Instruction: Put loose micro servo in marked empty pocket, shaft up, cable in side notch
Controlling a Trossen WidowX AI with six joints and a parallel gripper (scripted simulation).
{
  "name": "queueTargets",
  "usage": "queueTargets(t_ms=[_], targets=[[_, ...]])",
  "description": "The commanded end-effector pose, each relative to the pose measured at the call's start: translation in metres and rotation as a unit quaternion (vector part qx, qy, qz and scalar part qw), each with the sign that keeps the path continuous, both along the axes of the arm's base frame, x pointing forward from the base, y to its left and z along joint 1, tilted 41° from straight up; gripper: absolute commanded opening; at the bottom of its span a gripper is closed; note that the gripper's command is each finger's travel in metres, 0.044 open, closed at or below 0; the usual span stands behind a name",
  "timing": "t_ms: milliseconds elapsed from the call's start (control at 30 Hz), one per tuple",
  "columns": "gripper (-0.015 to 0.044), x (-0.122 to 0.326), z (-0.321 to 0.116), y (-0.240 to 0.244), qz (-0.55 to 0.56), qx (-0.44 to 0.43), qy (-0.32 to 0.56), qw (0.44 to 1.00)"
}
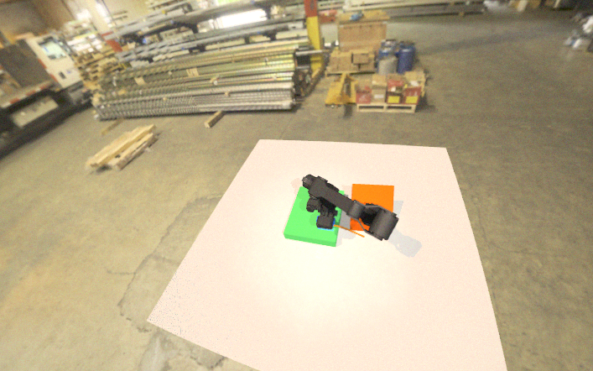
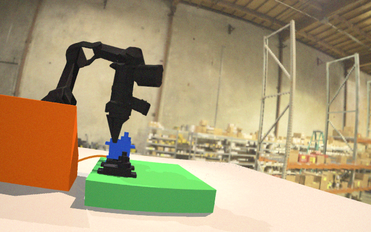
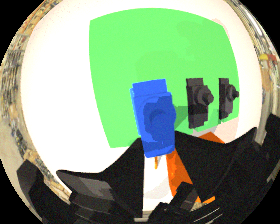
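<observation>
The blue micro servo [image 2: 119, 151] [image 3: 152, 95] is upright with its output shaft up. My gripper [image 2: 115, 140] [image 3: 157, 137] is shut on its body. The servo is over the near-base side of the green deck [image 1: 310, 236] [image 2: 152, 198] [image 3: 111, 60]. Its mounting ears are well above the deck surface in the exterior view; its lower end is hidden behind two black servos [image 2: 117, 170] [image 3: 195, 107] that sit in the deck. The orange cable [image 1: 353, 232] [image 2: 92, 157] trails from the servo toward the arm's base side. The empty pocket and its side notch cannot be made out.
An orange block [image 1: 372, 195] [image 2: 31, 144] stands beside the deck, on the arm's base side. The two black servos stand in a row beside the held servo, close to it. The pale table [image 1: 312, 299] carries the deck and block.
</observation>
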State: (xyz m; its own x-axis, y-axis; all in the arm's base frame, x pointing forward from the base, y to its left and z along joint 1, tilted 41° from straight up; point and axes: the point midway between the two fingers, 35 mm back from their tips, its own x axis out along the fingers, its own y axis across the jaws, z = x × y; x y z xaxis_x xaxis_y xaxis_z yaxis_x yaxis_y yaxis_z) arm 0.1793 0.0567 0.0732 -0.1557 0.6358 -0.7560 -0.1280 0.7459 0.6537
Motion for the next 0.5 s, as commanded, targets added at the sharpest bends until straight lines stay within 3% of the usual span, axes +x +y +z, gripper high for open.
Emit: queueTargets(t_ms=[0,467], targets=[[0.0000,0.0002,-0.0024,0.0030,-0.002,0.002,-0.001,1.000],[0.0000,-0.0016,-0.0113,0.0107,-0.002,0.002,-0.002,1.000]])
